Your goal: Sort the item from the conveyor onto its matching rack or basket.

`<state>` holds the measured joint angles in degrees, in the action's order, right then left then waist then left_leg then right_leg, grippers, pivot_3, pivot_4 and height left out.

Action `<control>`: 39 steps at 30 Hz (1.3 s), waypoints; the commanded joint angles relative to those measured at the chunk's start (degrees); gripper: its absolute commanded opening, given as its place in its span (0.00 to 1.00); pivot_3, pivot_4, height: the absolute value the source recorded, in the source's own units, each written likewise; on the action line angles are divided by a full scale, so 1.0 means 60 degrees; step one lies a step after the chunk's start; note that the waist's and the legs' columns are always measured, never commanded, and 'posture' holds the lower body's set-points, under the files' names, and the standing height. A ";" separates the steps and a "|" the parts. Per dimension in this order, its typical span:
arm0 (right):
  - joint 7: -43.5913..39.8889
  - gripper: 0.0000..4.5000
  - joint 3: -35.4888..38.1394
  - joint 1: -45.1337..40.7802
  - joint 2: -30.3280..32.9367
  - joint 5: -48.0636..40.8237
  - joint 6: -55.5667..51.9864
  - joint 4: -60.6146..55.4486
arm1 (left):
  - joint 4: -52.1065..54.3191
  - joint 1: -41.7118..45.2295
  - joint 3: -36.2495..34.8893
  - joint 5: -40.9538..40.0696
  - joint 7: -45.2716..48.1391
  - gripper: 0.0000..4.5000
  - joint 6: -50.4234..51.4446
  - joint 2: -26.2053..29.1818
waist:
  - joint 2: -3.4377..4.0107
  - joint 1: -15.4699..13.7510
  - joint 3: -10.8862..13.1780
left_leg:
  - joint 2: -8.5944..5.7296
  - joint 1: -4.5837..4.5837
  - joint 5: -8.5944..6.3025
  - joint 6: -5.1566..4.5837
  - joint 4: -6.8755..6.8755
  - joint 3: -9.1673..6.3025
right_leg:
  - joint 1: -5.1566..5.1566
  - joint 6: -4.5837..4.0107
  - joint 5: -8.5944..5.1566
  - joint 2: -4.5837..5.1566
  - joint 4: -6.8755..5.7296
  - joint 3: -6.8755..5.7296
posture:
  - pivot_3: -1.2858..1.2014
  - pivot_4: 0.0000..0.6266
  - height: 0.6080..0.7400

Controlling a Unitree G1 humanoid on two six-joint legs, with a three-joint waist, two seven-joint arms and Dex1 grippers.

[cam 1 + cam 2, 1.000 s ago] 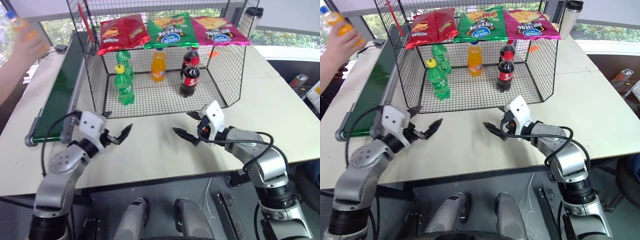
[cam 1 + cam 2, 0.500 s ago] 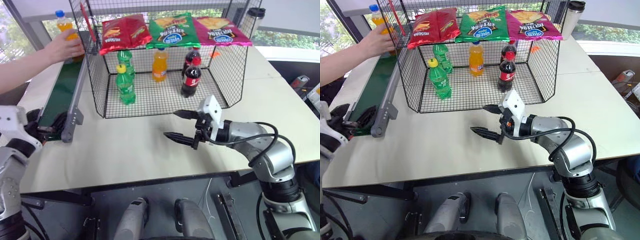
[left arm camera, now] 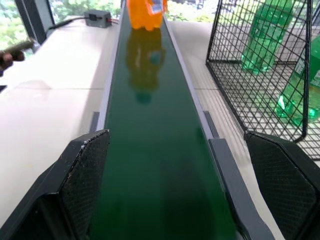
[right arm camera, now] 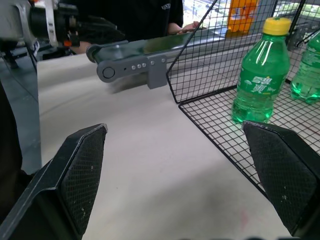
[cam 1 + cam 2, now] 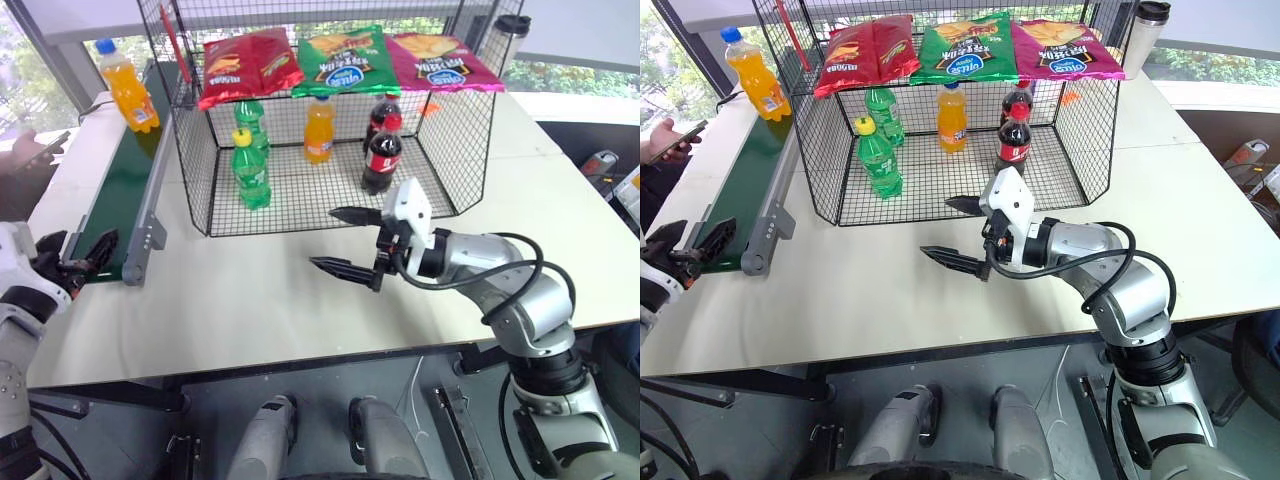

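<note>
At 9 o'clock, our left gripper [image 5: 78, 255] has swung out to the long dark green conveyor belt's [image 5: 128, 180] near end, jaws wide; right gripper [image 5: 352, 242] open, empty. Person's hand withdrew, so pickup can start. Far end, 11 o'clock: clear blue-capped orange soda bottle [image 5: 127, 86], upright.

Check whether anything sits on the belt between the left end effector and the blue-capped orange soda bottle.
Nothing visible does. The left end effector is open at the conveyor's near end, and the belt runs bare up to the orange soda bottle standing at its far end.
</note>
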<state>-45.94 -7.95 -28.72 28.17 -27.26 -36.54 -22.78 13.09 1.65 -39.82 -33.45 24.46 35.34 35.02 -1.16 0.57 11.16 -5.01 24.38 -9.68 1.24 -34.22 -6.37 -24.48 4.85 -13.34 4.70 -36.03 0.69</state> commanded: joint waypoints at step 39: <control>-0.0035 0.99 -0.0186 0.0469 0.0351 0.0319 0.0251 -0.0315 | -0.1084 0.0867 0.0623 0.0847 -0.0598 1.00 -0.1439 0.0007 | -0.0001 0.0007 0.0000 | 0.0000 0.0004 -0.0001 0.0001 0.0006 0.0001 | -0.0006 0.0000 0.0000 0.0002 0.0003 0.0002 | 0.52 0.24 0.99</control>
<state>-46.35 -9.72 -25.81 30.22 -25.02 -35.80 -22.67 6.13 6.40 -36.08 -28.95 21.15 28.13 34.76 -1.17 0.61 11.15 -5.00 24.40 -9.68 1.24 -34.18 -6.37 -24.52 4.85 -13.34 4.70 -36.02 0.71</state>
